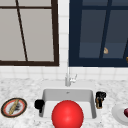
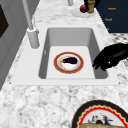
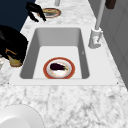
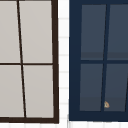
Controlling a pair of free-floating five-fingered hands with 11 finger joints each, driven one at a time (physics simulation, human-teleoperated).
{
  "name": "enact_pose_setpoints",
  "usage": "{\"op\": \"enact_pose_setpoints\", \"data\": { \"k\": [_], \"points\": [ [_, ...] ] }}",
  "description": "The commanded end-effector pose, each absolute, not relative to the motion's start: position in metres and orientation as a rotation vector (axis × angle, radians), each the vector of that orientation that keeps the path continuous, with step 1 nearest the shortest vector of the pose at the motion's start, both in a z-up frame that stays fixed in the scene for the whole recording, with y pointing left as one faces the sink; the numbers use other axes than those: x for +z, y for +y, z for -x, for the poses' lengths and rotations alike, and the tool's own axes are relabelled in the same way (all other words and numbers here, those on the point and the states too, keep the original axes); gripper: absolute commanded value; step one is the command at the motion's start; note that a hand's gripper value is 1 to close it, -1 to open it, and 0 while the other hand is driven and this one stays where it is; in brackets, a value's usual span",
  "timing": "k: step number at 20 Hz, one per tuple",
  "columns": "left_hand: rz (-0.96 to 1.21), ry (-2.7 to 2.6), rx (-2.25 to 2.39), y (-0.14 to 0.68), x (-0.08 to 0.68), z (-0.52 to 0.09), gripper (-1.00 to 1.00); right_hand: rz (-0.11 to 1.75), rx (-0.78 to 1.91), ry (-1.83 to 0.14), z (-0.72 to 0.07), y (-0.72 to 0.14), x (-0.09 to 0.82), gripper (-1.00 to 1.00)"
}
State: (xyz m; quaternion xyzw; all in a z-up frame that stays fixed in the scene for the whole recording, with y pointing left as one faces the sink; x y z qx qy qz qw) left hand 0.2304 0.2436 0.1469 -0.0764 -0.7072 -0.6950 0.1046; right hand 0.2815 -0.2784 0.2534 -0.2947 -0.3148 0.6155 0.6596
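Note:
My left hand (image 1: 39, 104) hovers over the sink's left rim with its fingers hanging down relaxed and holding nothing; the left side view shows this left hand (image 2: 110, 58) close up, and it sits far back in the right side view (image 3: 35, 11). My right hand (image 1: 100, 97) is by the sink's right rim, curled round a small tan container (image 1: 99, 103). The same right hand (image 3: 12, 43) grips the tan container (image 3: 15, 61) in the right side view. In the basin lies a red-rimmed plate (image 2: 55, 62) with a dark eggplant (image 2: 69, 60) on it.
A red sphere (image 1: 67, 115) covers the basin's front in the front view. The faucet (image 1: 68, 77) stands behind the sink. A patterned plate (image 1: 5, 110) with a bread-like piece lies on the left counter. A white plate (image 1: 117, 112) with a dark red fruit (image 1: 126, 112) lies at right.

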Motion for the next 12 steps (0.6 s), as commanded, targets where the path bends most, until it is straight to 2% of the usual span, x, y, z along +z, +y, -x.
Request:
{"op": "enact_pose_setpoints", "data": {
  "k": [1, 12],
  "points": [
    [0.225, -2.085, -2.049, 0.244, 0.147, -0.23, 0.0, 0.653, 1.414, -0.73, -0.282, -0.253, 0.255, 1.0],
    [0.225, -2.085, -2.049, 0.244, 0.147, -0.23, 0.0, 0.594, 1.421, -0.789, -0.289, -0.19, 0.235, 1.0]
  ]
}}
